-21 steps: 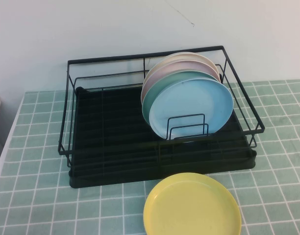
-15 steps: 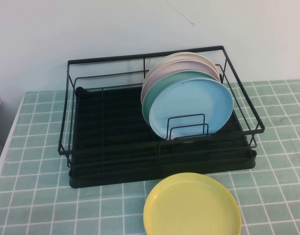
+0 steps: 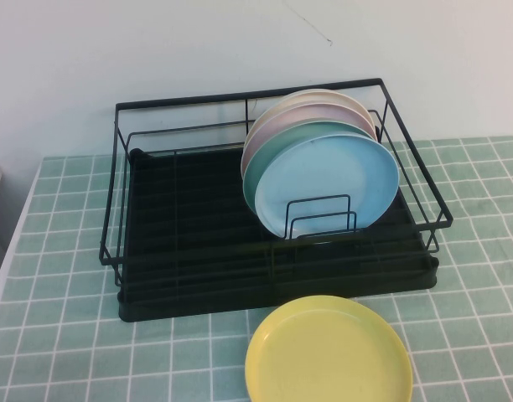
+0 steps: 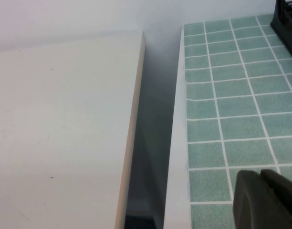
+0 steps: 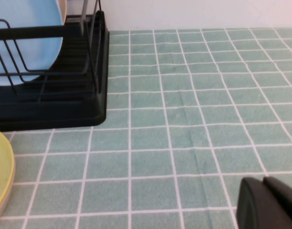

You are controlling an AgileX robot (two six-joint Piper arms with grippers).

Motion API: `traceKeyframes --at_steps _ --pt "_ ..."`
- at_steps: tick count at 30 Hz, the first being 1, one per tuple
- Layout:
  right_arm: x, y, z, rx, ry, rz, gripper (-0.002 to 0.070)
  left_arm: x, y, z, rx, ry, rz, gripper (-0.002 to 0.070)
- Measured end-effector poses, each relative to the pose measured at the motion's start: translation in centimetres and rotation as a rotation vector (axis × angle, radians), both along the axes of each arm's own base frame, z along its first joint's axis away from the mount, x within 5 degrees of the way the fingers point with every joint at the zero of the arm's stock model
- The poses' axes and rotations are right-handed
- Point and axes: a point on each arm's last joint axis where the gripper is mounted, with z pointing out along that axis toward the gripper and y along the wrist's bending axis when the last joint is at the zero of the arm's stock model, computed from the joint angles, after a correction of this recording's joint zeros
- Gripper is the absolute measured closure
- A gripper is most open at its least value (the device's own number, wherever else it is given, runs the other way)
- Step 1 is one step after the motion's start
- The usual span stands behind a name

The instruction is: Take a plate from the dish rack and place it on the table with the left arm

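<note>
Left end effector (image 4: 265,200) seen closed and empty, low over the tabletop (image 4: 232,109) by its white edge. Right end effector (image 5: 267,202) closed too, near the dish rack (image 3: 198,243). Found the plate (image 3: 328,186) lying flat in front there, right of middle. Likely light, stiff, slippery; best pinched on its rim.

Lighting even and diffuse across all views, fairly bright, no hard glare. High view: soft shadow falls under the dish rack (image 3: 273,276) toward 6 o'clock; the yellow plate (image 3: 328,352) has a mild sheen on its rim. Left wrist view: dark gap beside the table (image 4: 222,119) edge, deepest at 6 o'clock; dark body at 5 o'clock is blurred. Right wrist view: near tiles slightly soft, lines converge toward 12 o'clock.
</note>
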Motion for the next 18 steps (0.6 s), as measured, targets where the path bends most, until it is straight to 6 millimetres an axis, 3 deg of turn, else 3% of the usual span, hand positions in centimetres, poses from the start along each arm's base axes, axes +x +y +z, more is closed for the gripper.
traceKeyframes --at_steps 18 --pt "0.0 0.0 0.0 0.0 0.0 0.0 0.0678 0.26 -0.07 0.73 0.0 -0.102 -0.009 0.0678"
